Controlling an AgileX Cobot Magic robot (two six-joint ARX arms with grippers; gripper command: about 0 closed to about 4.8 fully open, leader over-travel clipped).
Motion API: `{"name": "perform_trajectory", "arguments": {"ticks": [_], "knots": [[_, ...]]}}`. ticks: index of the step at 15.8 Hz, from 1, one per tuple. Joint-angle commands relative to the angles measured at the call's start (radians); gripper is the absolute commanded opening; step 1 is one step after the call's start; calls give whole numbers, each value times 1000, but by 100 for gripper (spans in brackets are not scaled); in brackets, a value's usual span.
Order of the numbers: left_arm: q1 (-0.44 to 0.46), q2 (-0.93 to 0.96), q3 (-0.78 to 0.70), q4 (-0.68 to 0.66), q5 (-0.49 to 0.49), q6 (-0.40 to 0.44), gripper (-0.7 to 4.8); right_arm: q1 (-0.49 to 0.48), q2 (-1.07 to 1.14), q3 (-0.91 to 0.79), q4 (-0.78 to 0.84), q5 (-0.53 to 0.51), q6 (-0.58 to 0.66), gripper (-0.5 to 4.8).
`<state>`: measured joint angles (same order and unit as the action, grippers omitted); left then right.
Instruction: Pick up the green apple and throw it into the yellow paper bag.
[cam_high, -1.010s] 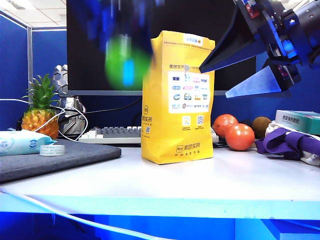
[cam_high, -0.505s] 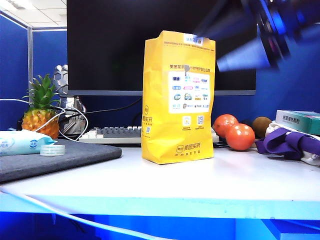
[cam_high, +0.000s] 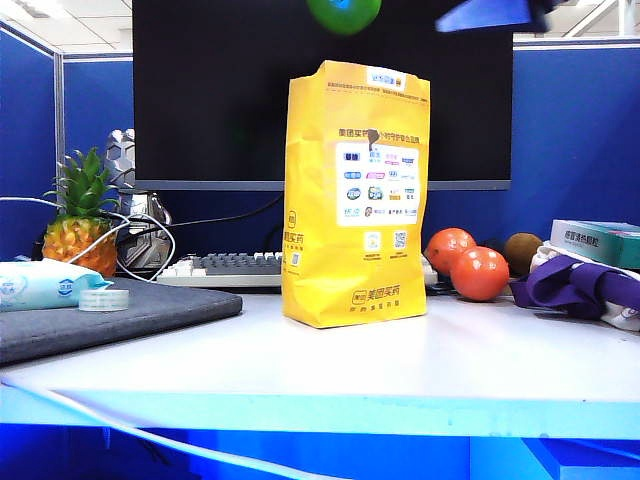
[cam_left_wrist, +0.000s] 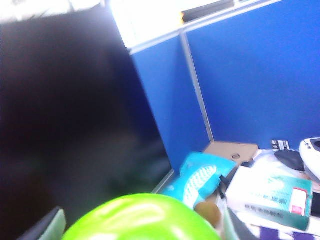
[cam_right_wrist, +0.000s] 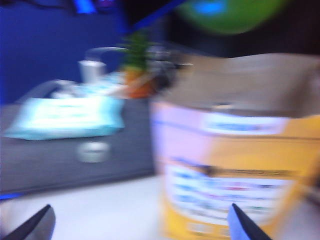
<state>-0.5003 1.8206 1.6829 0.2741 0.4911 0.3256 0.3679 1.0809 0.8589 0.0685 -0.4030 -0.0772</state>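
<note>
Item, left to right along the table. A wide bare strip is running along its near edge, in front of everything, with clear room on both sides of the bag.

Far left: a grey mat is lying at the table's left edge, carrying a wet-wipe packet and a roll of clear tape. A pineapple is standing behind it, with white cables looping beside it. A keyboard is sitting further back, under a large dark monitor. Blue partition walls are closing the room behind.

Centre: the yellow paper bag is standing upright on the table, mouth open upward, its white panel of small logos facing the exterior camera.

Above the bag's mouth, at the top edge of the exterior view: the green apple is hanging clear of the rim. It is glossy, bright green and round, and the left tool is clamped on it, a finger showing at each side of it in the left wrist view.

Right of the apple, also high: the right tool is standing with its fingers apart, nothing between them, facing the bag.

Right: two red-orange fruits and a kiwi are sitting behind the bag's right side; a purple cloth and a teal box are filling the right edge.
</note>
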Motion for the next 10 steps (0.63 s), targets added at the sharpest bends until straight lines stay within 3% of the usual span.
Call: {"name": "perform_trajectory", "arguments": {"ticks": [1, 8, 10], "knots": [[13, 20, 13, 19, 50, -60, 151, 1, -4, 20, 48, 181, -135, 479], [13, 91, 13, 20, 70, -47, 159, 8, -16, 57, 115, 198, -135, 479], [13, 95, 13, 59, 28, -42, 479, 8, -15, 56, 75, 161, -136, 479]]}}
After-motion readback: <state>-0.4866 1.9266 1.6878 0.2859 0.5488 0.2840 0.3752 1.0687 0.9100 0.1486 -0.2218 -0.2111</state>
